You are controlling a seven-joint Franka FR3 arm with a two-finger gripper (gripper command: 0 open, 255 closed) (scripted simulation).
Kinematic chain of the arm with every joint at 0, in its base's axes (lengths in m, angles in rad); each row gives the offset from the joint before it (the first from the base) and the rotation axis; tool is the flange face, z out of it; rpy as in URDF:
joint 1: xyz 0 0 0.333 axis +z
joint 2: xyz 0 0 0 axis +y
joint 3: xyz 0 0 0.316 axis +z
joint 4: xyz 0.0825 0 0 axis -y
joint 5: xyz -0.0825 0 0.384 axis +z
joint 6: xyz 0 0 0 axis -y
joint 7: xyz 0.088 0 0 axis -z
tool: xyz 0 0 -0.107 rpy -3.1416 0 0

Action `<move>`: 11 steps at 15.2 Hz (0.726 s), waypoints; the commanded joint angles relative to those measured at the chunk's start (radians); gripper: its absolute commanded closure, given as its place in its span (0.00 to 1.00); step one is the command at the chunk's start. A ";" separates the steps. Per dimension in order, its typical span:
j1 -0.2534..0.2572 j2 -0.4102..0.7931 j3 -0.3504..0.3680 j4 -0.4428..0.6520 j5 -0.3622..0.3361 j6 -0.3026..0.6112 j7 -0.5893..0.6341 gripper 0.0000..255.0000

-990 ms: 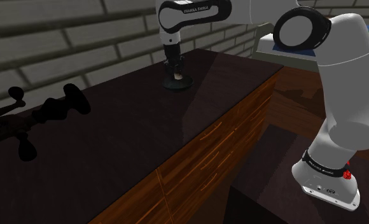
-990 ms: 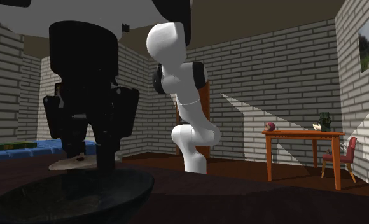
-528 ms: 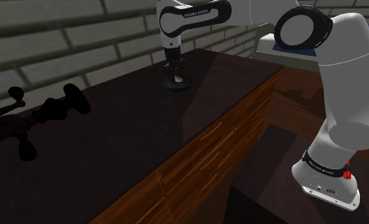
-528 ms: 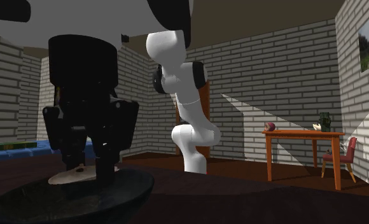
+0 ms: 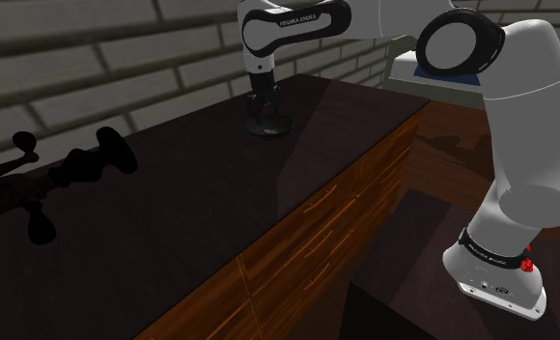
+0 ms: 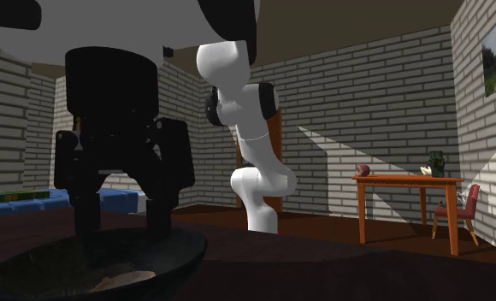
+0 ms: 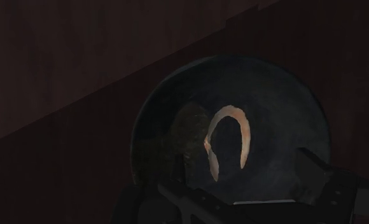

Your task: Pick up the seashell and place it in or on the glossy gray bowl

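Note:
The pale tan seashell (image 6: 122, 280) lies loose on the bottom of the dark glossy bowl (image 6: 180, 244), below my gripper (image 6: 122, 224). Its black fingers (image 6: 158, 214) stand apart and open, their tips dipping just inside the rim without touching the shell. In the shoulder view the gripper (image 5: 266, 114) hangs straight over the small bowl (image 5: 272, 128) at the far end of the dark countertop (image 5: 201, 203). The wrist view looks down into the bowl (image 7: 145, 137), where the curved shell (image 7: 229, 137) rests free ahead of the gripper (image 7: 253, 197).
Black tangled objects (image 5: 70, 172) lie on the counter at the shoulder view's left. The counter's wooden drawer front (image 5: 317, 222) drops off toward the arm's base. Across the room stand an orange table (image 6: 406, 180) and a red chair (image 6: 460, 210).
The fingers have spread apart and let go of the seashell, which dropped from between them onto the bowl's bottom. The hand sank slightly toward the bowl before that.

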 commanded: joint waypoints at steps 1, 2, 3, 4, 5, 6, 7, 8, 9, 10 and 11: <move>0.000 0.000 0.000 0.000 0.000 0.000 0.000 0.00; 0.003 0.009 0.000 0.047 -0.001 -0.038 0.000 0.00; 0.007 0.020 0.000 0.100 -0.003 -0.079 -0.001 0.00; 0.011 0.036 -0.001 0.158 -0.005 -0.122 -0.001 0.00; 0.016 0.051 -0.001 0.210 -0.008 -0.159 -0.001 0.00; 0.016 0.051 -0.001 0.210 -0.007 -0.159 -0.001 0.00; 0.016 0.051 -0.001 0.210 -0.007 -0.158 -0.001 0.00; 0.016 0.051 -0.001 0.210 -0.007 -0.159 -0.001 0.00; 0.016 0.051 -0.001 0.210 -0.007 -0.159 -0.001 0.00; 0.016 0.051 -0.001 0.210 -0.007 -0.159 -0.001 0.00; 0.016 0.051 -0.001 0.210 -0.007 -0.159 -0.001 0.00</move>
